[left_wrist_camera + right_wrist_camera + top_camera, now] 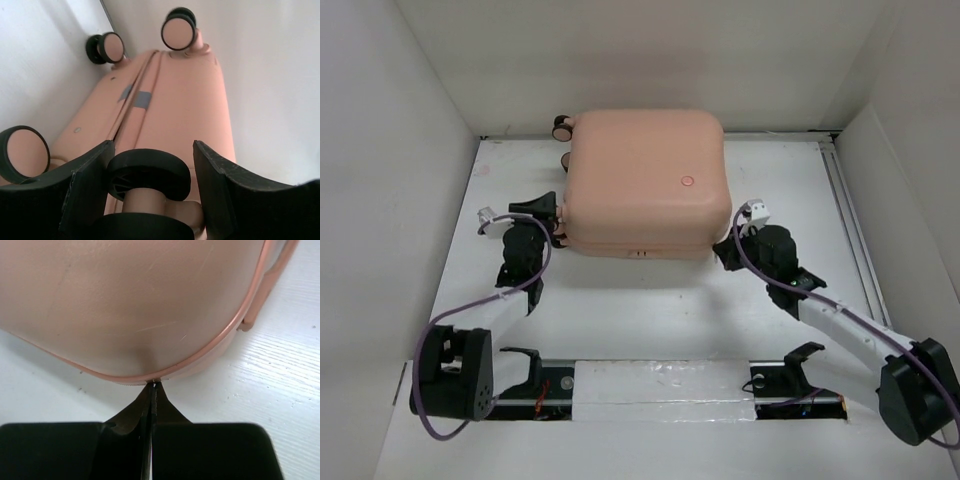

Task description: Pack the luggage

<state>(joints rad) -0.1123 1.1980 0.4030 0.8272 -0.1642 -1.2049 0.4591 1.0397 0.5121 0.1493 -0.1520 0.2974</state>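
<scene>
The luggage [645,180], a peach-pink hard-shell suitcase, lies flat and closed at the back of the white table. It also shows in the left wrist view [175,100] and the right wrist view [140,305]. My left gripper [548,222] is at its near-left corner. In the left wrist view the gripper [152,147] is closed on a black caster wheel [150,172]. My right gripper [722,245] is at the near-right corner. Its fingers [154,386] are pressed together at the seam, pinching a tiny pale zipper pull.
Two more caster wheels [563,126] stick out at the suitcase's far-left side. White walls enclose the table on the left, back and right. A taped rail [660,390] runs along the near edge between the arm bases.
</scene>
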